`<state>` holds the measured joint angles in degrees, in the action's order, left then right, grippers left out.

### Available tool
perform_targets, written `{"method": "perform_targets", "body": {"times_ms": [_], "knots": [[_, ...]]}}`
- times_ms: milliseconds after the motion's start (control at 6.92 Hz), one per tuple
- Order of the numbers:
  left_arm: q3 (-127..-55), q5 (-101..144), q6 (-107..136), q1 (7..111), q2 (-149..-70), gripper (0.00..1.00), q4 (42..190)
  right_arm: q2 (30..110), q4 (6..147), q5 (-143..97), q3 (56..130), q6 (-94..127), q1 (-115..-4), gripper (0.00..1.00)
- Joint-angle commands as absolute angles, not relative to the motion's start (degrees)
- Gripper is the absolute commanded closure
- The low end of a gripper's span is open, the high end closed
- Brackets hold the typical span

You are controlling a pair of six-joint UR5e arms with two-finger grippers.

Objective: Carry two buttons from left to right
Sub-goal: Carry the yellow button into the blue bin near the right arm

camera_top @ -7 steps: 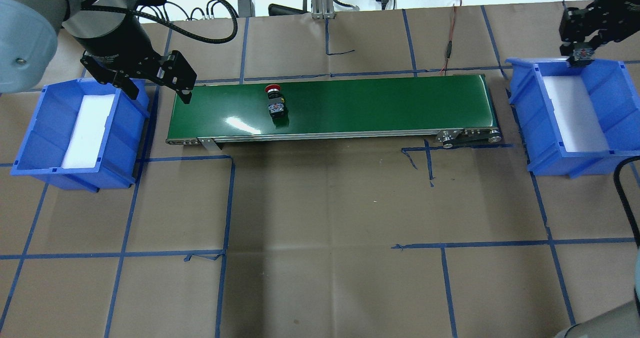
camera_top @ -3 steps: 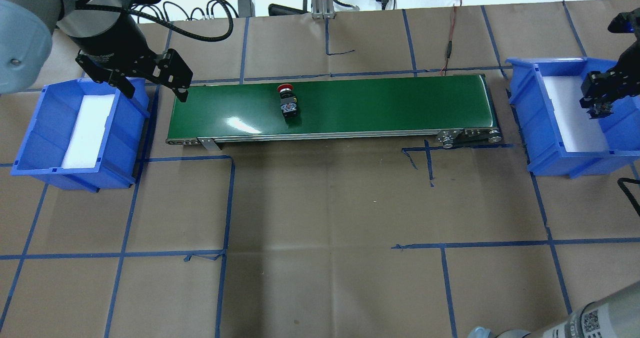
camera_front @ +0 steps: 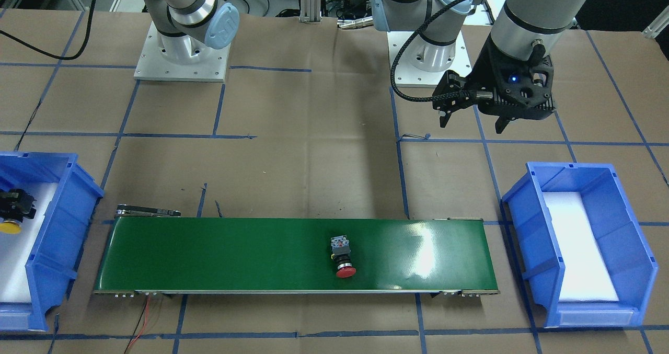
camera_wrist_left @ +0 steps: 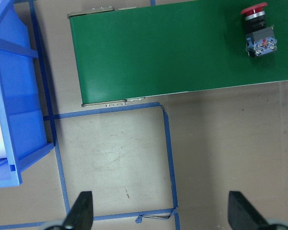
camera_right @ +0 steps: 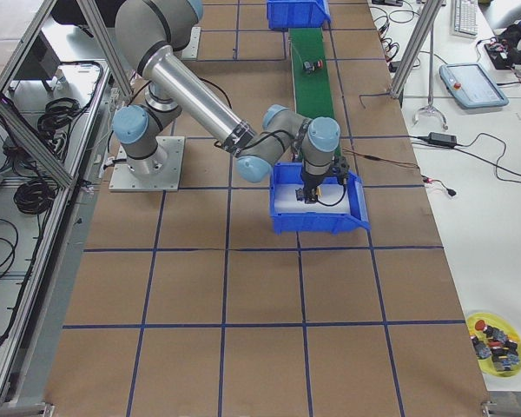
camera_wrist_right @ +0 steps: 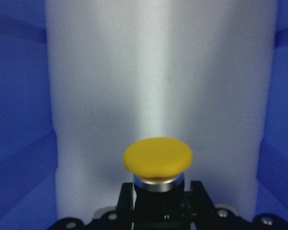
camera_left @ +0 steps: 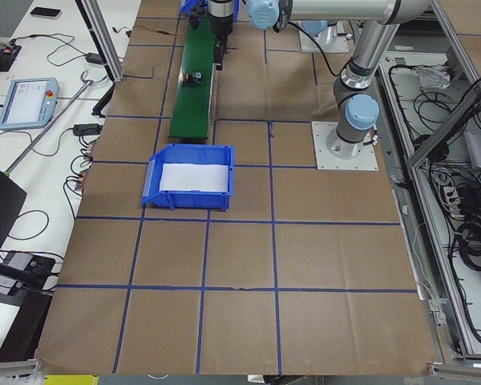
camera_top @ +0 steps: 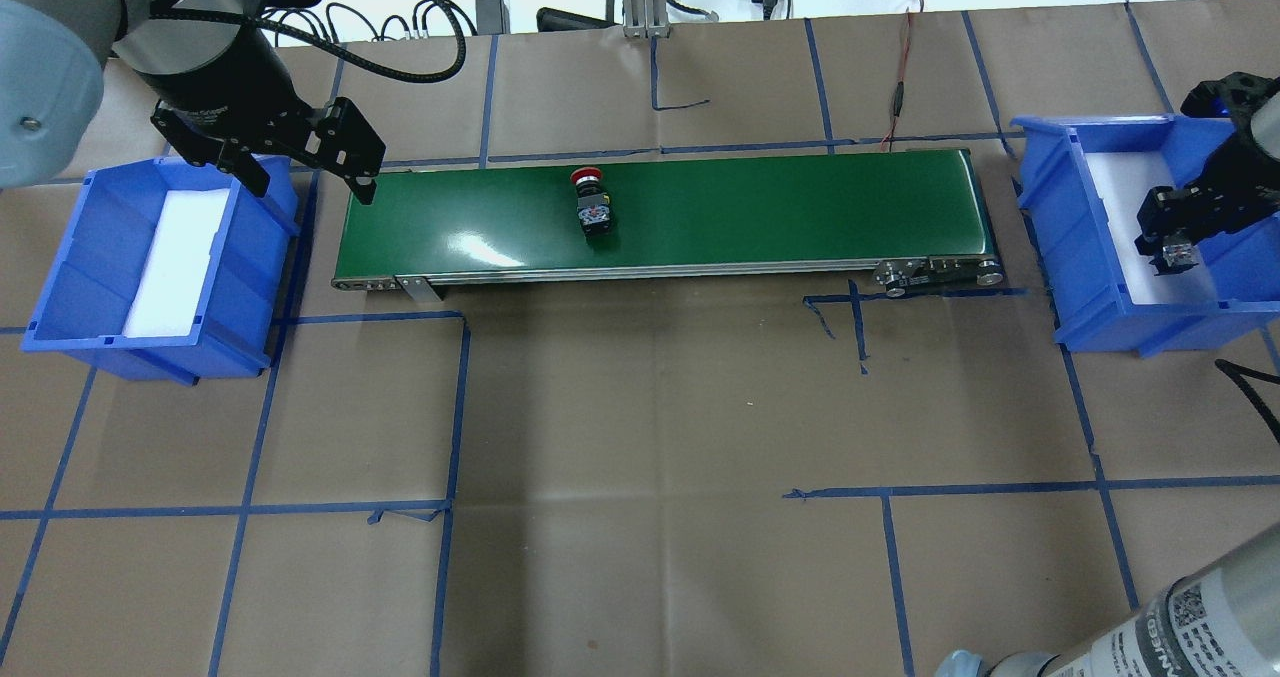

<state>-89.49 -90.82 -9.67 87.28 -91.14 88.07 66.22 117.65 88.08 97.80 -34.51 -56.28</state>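
Observation:
The red-capped button lies on its side on the green conveyor belt, left of the middle; it also shows in the front view and the left wrist view. My left gripper is open and empty, high over the belt's left end, beside the left blue bin. My right gripper is shut on the yellow-capped button and holds it low inside the right blue bin, cap pointing sideways over the white foam. The yellow cap also shows in the front view.
The left bin holds only white foam. Blue tape lines grid the brown paper table. The belt's motor end sits close to the right bin. Cables lie at the far table edge.
The red button has ridden the belt to the right. My right gripper has moved toward me and down into the right bin with the yellow button. The left gripper has hardly moved.

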Motion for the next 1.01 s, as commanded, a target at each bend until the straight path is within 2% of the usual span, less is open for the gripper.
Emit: {"method": "perform_targets", "body": {"times_ms": [0, 144, 289, 433, 578, 867], "knots": [[-89.56, -90.7, -9.67, 87.28, -91.14, 0.01, 88.07, 66.27, 117.69, 88.24, 100.72, -34.1, -56.16, 0.95], [-89.56, -90.7, -9.67, 87.28, -91.14, 0.01, 88.07, 66.44, 117.25, 88.59, 101.33, -34.01, -56.16, 0.94], [-89.47, -90.7, -9.67, 87.28, -91.14, 0.01, 88.07, 66.62, 117.07, 89.12, 101.95, -34.01, -56.16, 0.84], [-89.47, -90.7, -9.67, 87.28, -91.14, 0.01, 88.07, 66.71, 117.51, 88.77, 101.61, -34.62, -56.16, 0.19], [-89.56, -90.7, -9.67, 87.28, -91.14, 0.0, 88.07, 66.71, 117.16, 88.94, 101.43, -34.11, -56.16, 0.01], [-89.56, -90.7, -9.67, 87.28, -91.14, 0.0, 88.07, 67.23, 116.9, 88.59, 98.81, -33.93, -56.34, 0.0]]}}
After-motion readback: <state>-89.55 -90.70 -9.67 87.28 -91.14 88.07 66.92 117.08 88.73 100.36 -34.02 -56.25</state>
